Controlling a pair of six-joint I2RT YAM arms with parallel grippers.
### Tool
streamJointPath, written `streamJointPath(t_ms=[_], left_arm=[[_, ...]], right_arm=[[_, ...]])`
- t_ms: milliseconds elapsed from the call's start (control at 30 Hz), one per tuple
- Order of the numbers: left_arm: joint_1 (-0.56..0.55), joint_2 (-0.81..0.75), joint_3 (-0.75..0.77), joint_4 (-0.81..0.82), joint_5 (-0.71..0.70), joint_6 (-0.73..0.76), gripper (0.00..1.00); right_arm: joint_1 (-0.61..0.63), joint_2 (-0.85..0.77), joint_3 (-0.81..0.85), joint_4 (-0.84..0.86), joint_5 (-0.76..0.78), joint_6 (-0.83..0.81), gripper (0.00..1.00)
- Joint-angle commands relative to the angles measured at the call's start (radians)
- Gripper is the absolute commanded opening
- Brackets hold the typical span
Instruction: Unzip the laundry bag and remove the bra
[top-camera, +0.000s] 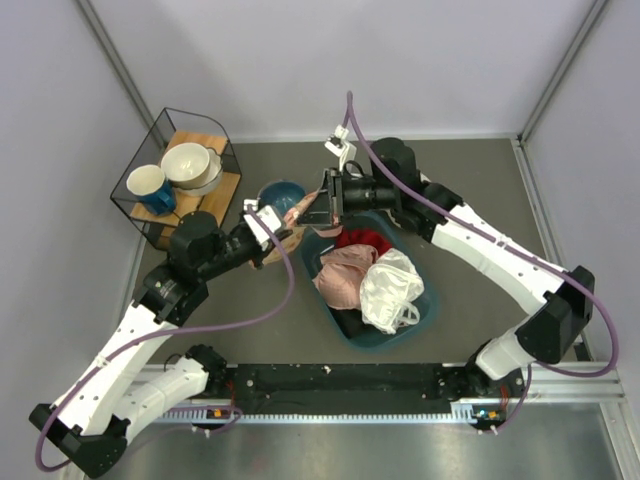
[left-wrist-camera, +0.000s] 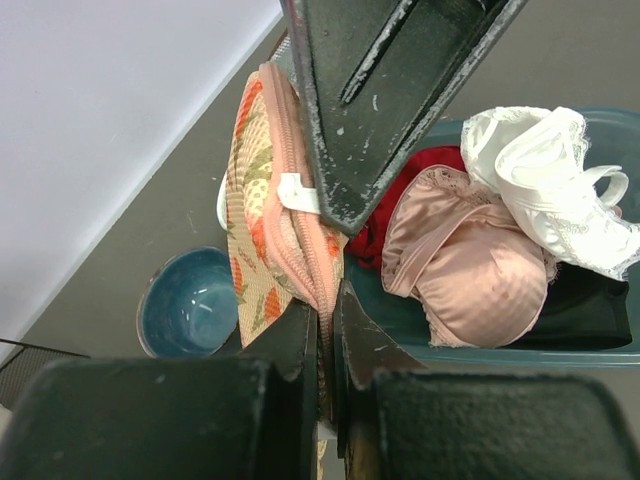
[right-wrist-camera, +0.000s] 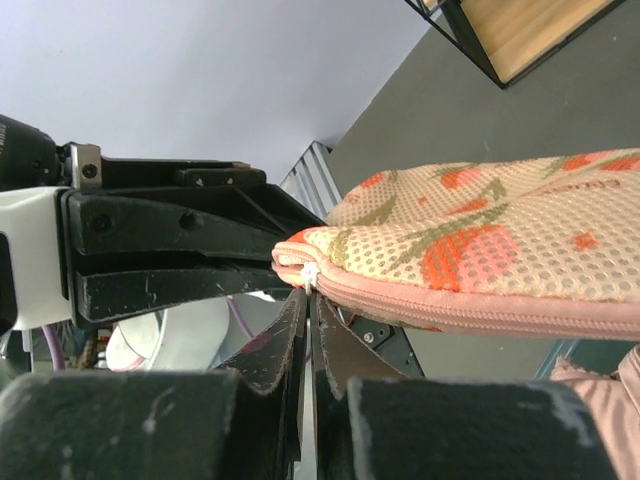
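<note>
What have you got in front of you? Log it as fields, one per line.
laundry bag: held between both pincers, zip looks closed
left pincer: shut on the bag's edge
right pincer: shut at the white zip pull
bra: mustard one not in view
basin: holds pink, white and red garments
blue bowl: on the table beside the bag

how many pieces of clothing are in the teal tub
4 in the tub: a pink bra in the middle, a white piece beside it, a red piece at the far end, and a black piece under them. More may lie hidden beneath.
</note>
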Motion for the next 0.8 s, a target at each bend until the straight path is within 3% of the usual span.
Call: streamJointPath(t_ms=[0, 367, 600, 767], left_arm=[[0.0, -0.025, 0.024, 0.055, 0.001, 0.017, 0.0], [0.0, -0.068, 0.017, 0.028, -0.064, 0.067, 0.0], [0.0, -0.088, -0.003, 0.009, -0.069, 0.061, 0.0], [0.0, -0.104, -0.028, -0.01, -0.049, 0.024, 0.0]], right_arm=[[-0.045, -0.069, -0.058, 0.02, 0.012, 0.002, 0.0], [-0.265, -0.183, -0.231, 0.017, -0.043, -0.016, 0.0], [-0.23, -0.189, -0.193, 0.012, -0.066, -0.039, 0.0], [-0.122, -0.146, -0.136, 0.012, -0.068, -0.035, 0.0]])
